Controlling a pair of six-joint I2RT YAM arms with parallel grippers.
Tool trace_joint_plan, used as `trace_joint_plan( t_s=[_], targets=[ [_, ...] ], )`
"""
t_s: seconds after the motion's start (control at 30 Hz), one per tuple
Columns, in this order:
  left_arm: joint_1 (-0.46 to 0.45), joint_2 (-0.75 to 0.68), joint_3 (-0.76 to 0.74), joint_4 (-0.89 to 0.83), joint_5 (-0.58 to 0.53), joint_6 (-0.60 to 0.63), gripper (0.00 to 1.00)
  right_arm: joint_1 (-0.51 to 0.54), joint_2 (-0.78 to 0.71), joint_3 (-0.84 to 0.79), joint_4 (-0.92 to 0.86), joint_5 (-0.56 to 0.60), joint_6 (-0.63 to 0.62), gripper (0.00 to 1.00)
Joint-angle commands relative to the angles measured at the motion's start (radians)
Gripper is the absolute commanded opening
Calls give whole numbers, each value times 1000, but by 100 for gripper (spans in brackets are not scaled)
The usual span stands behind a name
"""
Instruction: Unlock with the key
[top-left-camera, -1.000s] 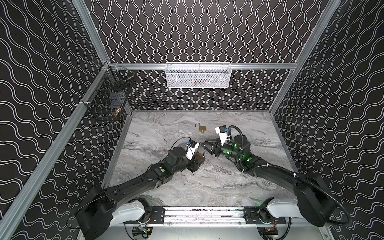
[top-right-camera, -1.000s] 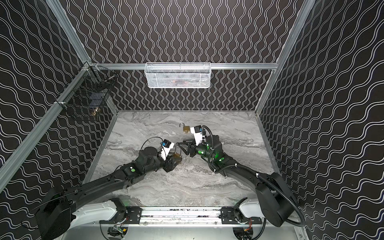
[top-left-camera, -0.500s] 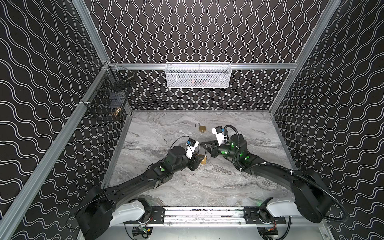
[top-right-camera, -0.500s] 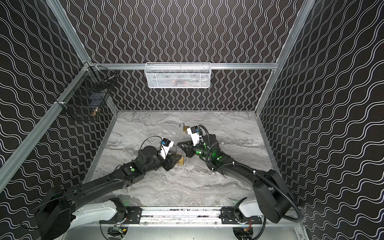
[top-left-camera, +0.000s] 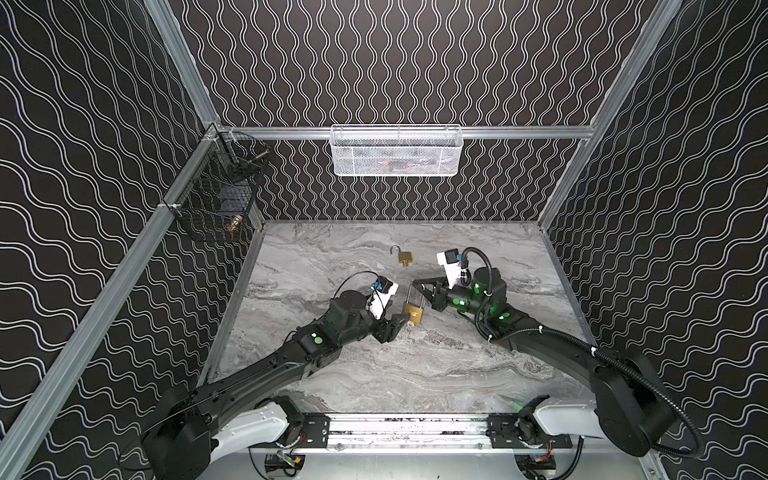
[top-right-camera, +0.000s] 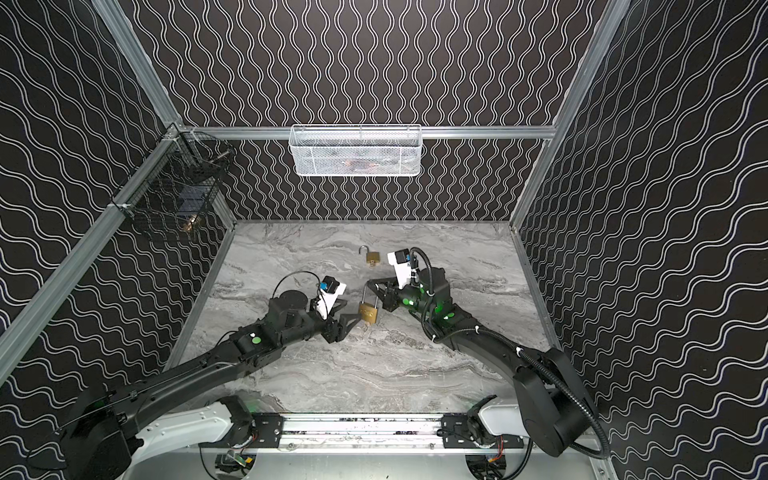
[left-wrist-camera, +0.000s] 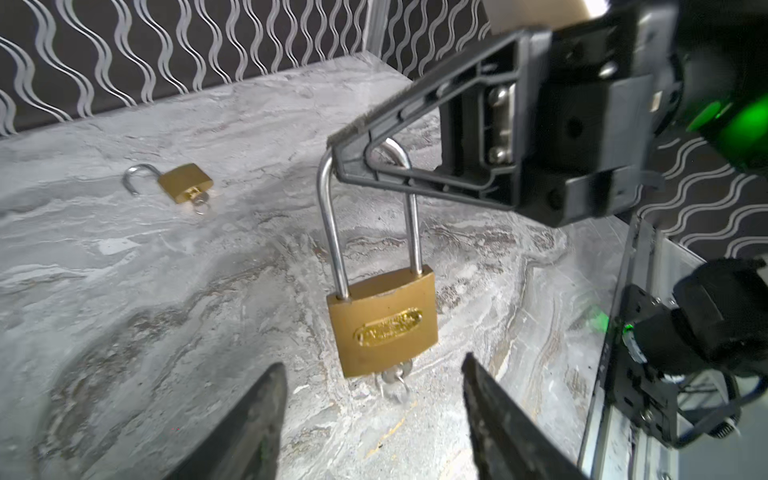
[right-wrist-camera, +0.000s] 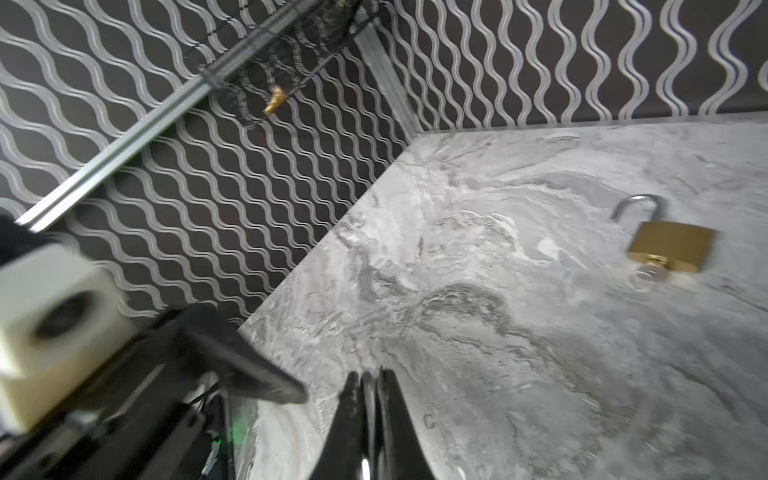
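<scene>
A brass padlock (left-wrist-camera: 384, 322) with a long steel shackle (left-wrist-camera: 332, 216) hangs above the marble table (top-left-camera: 415, 374). My right gripper (top-left-camera: 414, 284) is shut on the top of the shackle; in the right wrist view its tips (right-wrist-camera: 368, 374) pinch the thin steel bar. A small silver key (left-wrist-camera: 392, 377) sticks out of the keyhole under the brass body. My left gripper (left-wrist-camera: 372, 360) stands open just below the body, one finger on each side, touching nothing. Both top views show the padlock (top-left-camera: 413, 312) (top-right-camera: 368, 312) between the two grippers, with the left gripper (top-right-camera: 345, 326) beside it.
A second, smaller brass padlock (top-left-camera: 405, 256) lies on the table behind, shackle swung open, with a key in it (right-wrist-camera: 648, 270). A white mesh basket (top-left-camera: 395, 151) hangs on the back wall. A black wire basket (top-left-camera: 216, 199) hangs on the left wall.
My right gripper moved in and shut on the shackle. My left gripper, which had held the padlock's body, opened and let go; the padlock now hangs from the right gripper.
</scene>
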Motion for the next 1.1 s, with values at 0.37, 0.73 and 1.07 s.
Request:
trace_joint_plan(
  t_s=[0.37, 0.73, 1.07],
  targets=[
    [12, 70, -106, 386, 164, 62, 89, 1, -37, -71, 337, -210, 81, 0],
    [49, 117, -109, 435, 355, 28, 28, 1, -54, -63, 306, -195, 57, 0],
    [52, 98, -127, 392, 365, 41, 0, 1, -34, -54, 346, -197, 82, 0]
  ],
)
